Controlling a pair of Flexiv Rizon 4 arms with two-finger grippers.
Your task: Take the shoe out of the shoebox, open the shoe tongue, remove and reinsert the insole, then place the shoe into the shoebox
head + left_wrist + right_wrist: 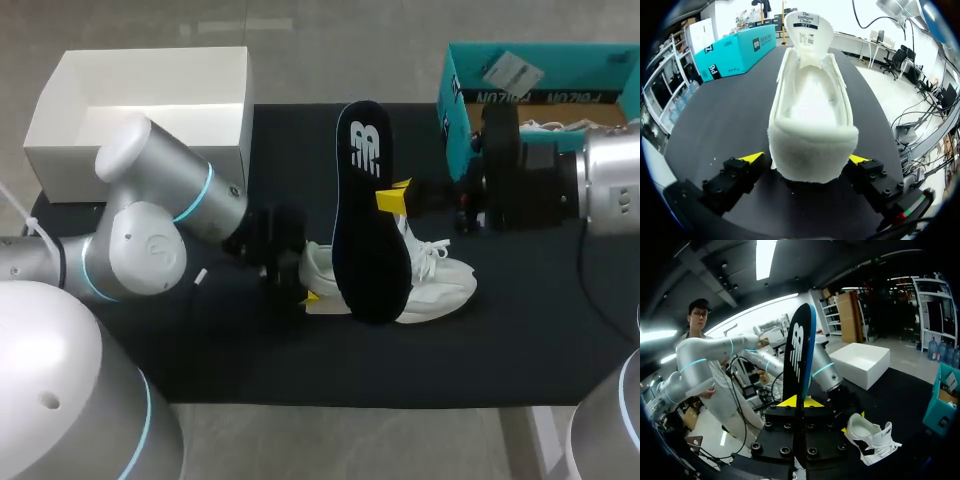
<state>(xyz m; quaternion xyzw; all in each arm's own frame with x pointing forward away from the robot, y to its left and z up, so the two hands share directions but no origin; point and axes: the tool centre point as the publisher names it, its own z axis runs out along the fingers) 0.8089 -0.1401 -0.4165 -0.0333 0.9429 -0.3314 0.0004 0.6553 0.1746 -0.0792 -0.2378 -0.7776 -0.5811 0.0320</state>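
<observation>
A white shoe (435, 283) stands on its sole on the black mat, toe to the right. My left gripper (305, 287) is at its heel. In the left wrist view the shoe's heel (812, 150) sits between the open fingers, whose yellow fingertips (752, 158) stand beside it. The tongue (808, 30) is pulled up and the inside is bare. My right gripper (393, 199) is shut on the black insole (365, 200), holding it above the shoe. In the right wrist view the insole (799, 350) stands upright from the shut gripper (800, 401), with the shoe (870, 432) below it.
A white open box (150, 110) stands at the back left of the black mat (520, 330). A teal shoebox (540, 90) with another shoe in it stands at the back right, close behind my right arm (540, 185).
</observation>
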